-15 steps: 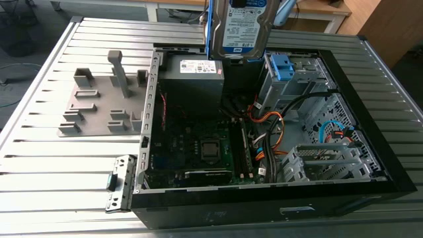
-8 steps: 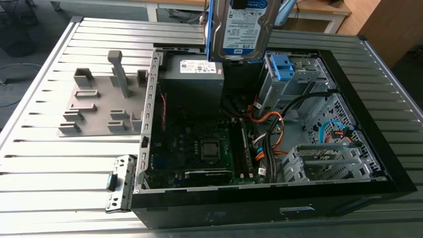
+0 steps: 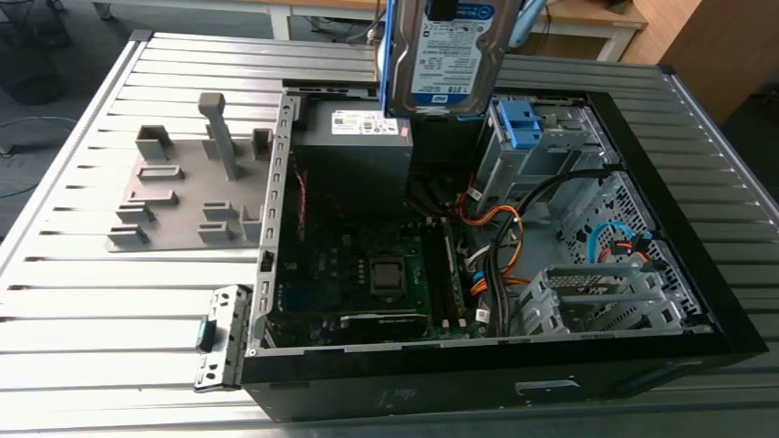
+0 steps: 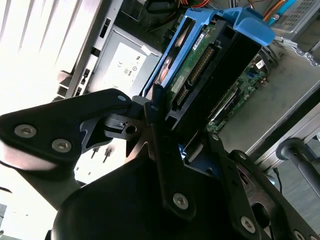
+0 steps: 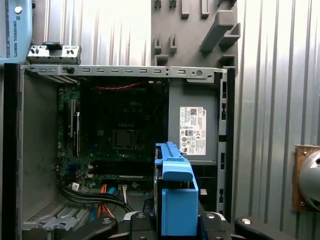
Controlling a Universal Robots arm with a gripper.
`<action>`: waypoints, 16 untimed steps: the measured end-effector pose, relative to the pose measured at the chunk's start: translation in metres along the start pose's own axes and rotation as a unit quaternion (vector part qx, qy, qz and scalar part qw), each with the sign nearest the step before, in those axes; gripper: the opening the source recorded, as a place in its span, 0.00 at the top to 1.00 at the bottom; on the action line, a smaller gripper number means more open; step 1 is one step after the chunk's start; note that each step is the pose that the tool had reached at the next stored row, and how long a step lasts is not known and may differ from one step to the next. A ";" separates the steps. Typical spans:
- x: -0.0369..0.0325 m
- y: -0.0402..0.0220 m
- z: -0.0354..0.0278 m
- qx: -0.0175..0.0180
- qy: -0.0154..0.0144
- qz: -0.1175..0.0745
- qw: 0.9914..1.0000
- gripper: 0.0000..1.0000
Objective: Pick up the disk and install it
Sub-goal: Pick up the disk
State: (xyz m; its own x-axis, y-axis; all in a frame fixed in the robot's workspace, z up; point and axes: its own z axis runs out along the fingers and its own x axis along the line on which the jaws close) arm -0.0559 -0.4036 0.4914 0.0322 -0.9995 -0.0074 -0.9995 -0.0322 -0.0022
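The disk [image 3: 444, 55], a silver drive with a white-and-blue label in a bright blue carrier frame, hangs upright above the back of the open computer case [image 3: 700, 265]. It is over the gap between the grey power supply [image 3: 359, 137] and the drive bay. In the second wrist view my gripper [image 4: 182, 135] is shut on the disk [image 4: 200, 65], its black fingers [image 4: 155, 130] pressing the blue frame from both sides. In the first wrist view the carrier's blue end [image 5: 175, 200] sticks out between the fingers, over the case interior.
A small blue bracket [image 3: 517, 123] sits in the metal drive bay beside the hanging disk. Orange and black cables [image 3: 499, 224] cross beside the motherboard [image 3: 365, 265]. A grey fixture plate [image 3: 182, 201] with upright posts lies on the slatted metal table at the exterior view's left.
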 end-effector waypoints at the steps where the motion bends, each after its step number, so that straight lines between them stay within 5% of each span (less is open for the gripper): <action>1: 0.0013 0.0000 0.0001 0.000 0.000 0.000 1.000 0.64; 16: 0.0177 0.0005 0.0009 0.000 0.000 0.000 1.000 0.64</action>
State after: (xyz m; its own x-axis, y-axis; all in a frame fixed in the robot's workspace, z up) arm -0.0559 -0.4213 0.4905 0.0322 -0.9995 -0.0074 -0.9995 -0.0321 -0.0023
